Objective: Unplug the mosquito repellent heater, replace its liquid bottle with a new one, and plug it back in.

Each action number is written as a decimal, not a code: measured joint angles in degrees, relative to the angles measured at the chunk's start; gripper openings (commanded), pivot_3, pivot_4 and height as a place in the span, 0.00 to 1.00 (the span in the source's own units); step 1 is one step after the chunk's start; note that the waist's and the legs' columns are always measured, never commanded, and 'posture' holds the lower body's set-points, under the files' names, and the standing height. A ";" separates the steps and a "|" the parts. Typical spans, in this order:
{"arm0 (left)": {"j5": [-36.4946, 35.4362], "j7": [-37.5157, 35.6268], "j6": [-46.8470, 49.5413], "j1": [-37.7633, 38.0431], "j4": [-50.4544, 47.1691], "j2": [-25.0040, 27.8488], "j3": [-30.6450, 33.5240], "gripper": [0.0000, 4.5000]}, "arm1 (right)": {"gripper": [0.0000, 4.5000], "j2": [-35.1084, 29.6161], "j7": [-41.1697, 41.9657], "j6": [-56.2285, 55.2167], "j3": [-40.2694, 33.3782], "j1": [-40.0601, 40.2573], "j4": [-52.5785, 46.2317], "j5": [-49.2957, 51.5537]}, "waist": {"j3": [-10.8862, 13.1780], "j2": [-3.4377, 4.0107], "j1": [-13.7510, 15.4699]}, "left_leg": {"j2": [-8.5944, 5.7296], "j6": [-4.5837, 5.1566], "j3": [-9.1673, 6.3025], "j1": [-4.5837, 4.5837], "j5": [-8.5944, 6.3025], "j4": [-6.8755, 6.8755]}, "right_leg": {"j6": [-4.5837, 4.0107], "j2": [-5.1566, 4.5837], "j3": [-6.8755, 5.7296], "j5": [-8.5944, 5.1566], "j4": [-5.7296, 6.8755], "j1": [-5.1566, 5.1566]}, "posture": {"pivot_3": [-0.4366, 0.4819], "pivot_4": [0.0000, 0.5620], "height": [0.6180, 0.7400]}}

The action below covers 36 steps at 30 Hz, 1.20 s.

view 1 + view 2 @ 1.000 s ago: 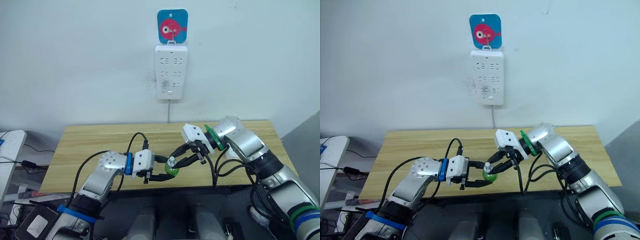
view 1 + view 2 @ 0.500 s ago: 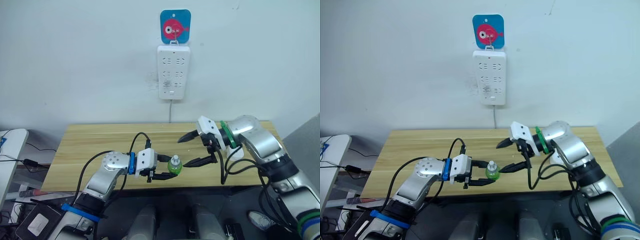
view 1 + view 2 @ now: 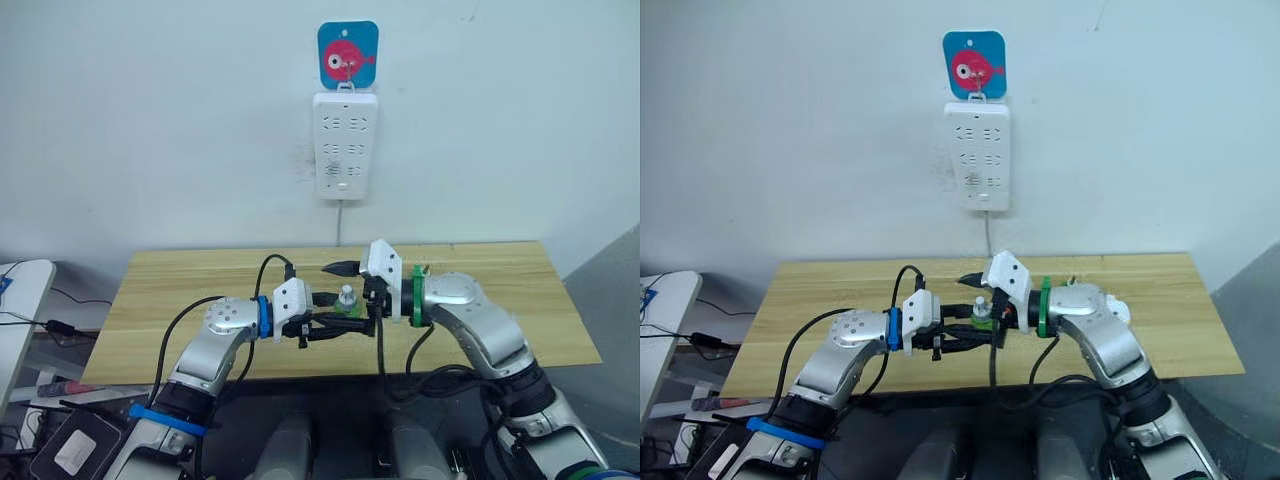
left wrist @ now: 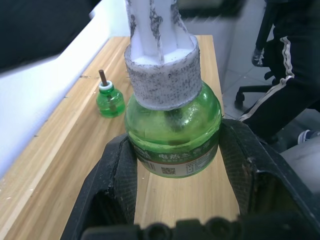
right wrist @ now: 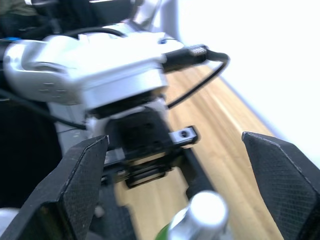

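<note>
Liquid bottle (image 4: 172,127), green with a white collar and tall cap, sits clamped between the two black fingers of the left gripper (image 3: 335,322), held upright well above the front part of the wooden table (image 3: 180,290). Right gripper (image 3: 345,295) faces it from the other side with fingers spread wide, one finger above the bottle top and one below, not touching it as far as I can tell. In the left wrist view a second small green bottle (image 4: 110,97) with a brown wick stands on the table, well apart from the held one. White power strip (image 3: 344,144) hangs on the wall under a blue-and-pink hook plate (image 3: 347,52), cord running down behind the table.
</note>
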 measured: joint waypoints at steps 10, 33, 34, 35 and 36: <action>0.00 0.02 0.19 0.40 -0.05 0.32 0.00 0.49 | 0.99 -7.90 3.70 -2.45 -1.65 0.30 2.16 0.71 | -0.01 0.01 -0.08 | 0.03 0.02 0.01 0.00 -0.01 -0.01 | 0.00 0.02 -0.01 0.00 0.00 0.00 | 0.48 0.27 1.00; 0.04 0.20 -0.14 1.36 -0.27 0.11 -0.09 0.49 | 0.99 -5.70 0.78 -2.06 2.86 -1.19 -0.26 -1.43 | -0.35 -0.01 0.09 | 0.02 0.01 0.02 0.00 0.00 -0.01 | 0.00 0.02 0.00 0.00 -0.03 0.00 | 0.49 0.24 1.00; 0.04 0.17 -0.18 1.34 -0.28 0.09 -0.10 0.49 | 0.99 -6.34 1.23 -1.90 2.54 -0.98 -0.45 -1.09 | -0.36 -0.01 0.05 | 0.02 0.01 0.01 0.00 0.00 -0.01 | 0.00 0.02 0.00 0.00 -0.03 0.00 | 0.49 0.24 1.00; 0.04 0.16 -0.19 1.35 -0.28 0.10 -0.10 0.49 | 0.99 -6.97 1.46 -1.66 1.79 -0.61 -0.71 -0.52 | -0.37 -0.02 0.04 | 0.03 0.01 0.01 0.00 0.00 -0.02 | 0.00 0.02 -0.01 0.00 -0.02 0.00 | 0.49 0.24 1.00; 0.04 0.15 -0.20 1.35 -0.28 0.11 -0.10 0.49 | 0.99 -7.64 1.72 -1.39 0.92 -0.33 -0.79 0.05 | -0.38 -0.02 0.04 | 0.04 0.01 0.01 0.00 0.00 -0.01 | 0.00 0.02 0.00 0.00 -0.01 0.00 | 0.49 0.24 1.00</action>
